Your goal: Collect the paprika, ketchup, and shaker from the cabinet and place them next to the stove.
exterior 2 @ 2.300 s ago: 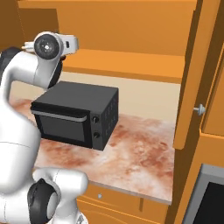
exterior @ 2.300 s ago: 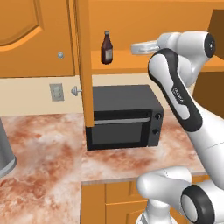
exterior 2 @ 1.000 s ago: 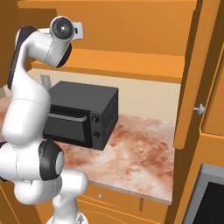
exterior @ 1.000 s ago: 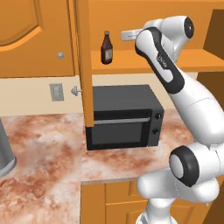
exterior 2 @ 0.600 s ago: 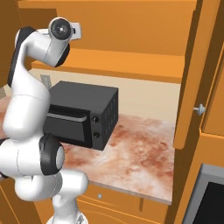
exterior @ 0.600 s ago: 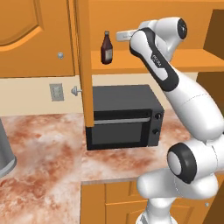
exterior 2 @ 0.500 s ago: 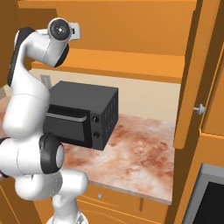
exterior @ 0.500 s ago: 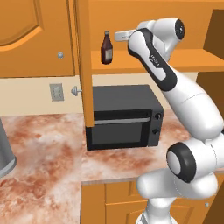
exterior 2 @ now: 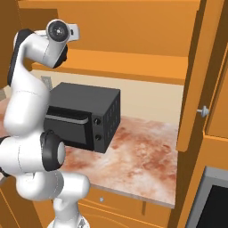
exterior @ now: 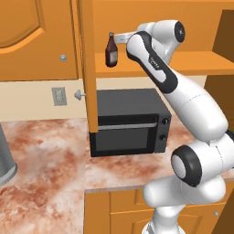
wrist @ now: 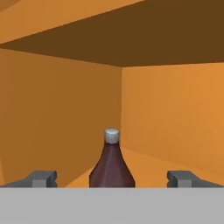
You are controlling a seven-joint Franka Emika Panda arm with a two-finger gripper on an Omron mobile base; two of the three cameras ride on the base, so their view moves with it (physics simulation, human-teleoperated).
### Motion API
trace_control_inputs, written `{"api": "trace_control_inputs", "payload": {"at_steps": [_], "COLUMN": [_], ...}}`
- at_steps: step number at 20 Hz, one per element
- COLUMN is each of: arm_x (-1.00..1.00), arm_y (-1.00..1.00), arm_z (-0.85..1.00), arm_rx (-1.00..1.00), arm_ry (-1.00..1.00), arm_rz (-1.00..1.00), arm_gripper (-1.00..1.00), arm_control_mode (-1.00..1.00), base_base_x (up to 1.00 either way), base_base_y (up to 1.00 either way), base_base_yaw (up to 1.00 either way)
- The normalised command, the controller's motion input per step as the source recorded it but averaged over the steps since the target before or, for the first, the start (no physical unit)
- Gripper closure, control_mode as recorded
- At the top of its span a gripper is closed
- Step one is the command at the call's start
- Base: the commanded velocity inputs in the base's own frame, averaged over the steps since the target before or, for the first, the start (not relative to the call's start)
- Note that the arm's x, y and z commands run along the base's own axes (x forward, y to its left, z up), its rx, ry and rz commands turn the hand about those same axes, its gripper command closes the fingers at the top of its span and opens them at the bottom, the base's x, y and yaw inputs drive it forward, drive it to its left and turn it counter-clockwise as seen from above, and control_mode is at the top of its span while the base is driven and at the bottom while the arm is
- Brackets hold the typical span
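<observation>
The ketchup (exterior: 110, 50) stands alone at the left end of the cabinet's shelf (exterior: 183, 64). It is a dark reddish-brown bottle with a small grey cap. My gripper (exterior: 118, 38) reaches in from the right at the height of the bottle's neck, just short of it. In the hand view the ketchup (wrist: 111, 164) sits centred between the two fingertips (wrist: 43, 178), and my gripper (wrist: 113, 178) is open with nothing in it. The paprika and the shaker are out of view. What looks like the stove's black front (exterior 2: 216, 202) shows at the lower right edge.
A black microwave (exterior: 130, 121) sits on the marbled counter (exterior: 45, 151) under the shelf. The open cabinet door (exterior: 87, 68) stands edge-on just left of the bottle. Another open door (exterior 2: 196, 75) hangs at the right. A grey pot (exterior: 4, 160) is at the far left.
The hand has moved left along the shelf, closing on the ketchup bottle. The jaws have stayed open and the bottle has not moved.
</observation>
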Motion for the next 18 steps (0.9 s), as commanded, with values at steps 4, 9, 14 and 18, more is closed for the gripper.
{"api": "trace_control_inputs", "payload": {"at_steps": [4,9,14,18], "arm_x": [0.18,0.21,0.23,0.22], "arm_y": [0.12,0.1,0.06,0.07], "arm_z": [0.0,0.0,-0.08,-0.2], "arm_rx": [0.0,0.0,0.0,0.0], "arm_ry": [0.0,0.0,0.0,0.01], "arm_rz": [0.0,0.0,0.0,0.0], "arm_gripper": [-1.0,-1.0,-1.0,-1.0], "arm_control_mode": [-1.0,-1.0,-1.0,-1.0], "base_base_x": [0.0,0.0,0.0,0.0], "base_base_y": [0.0,0.0,0.0,0.0], "base_base_yaw": [0.0,0.0,0.0,0.0]}}
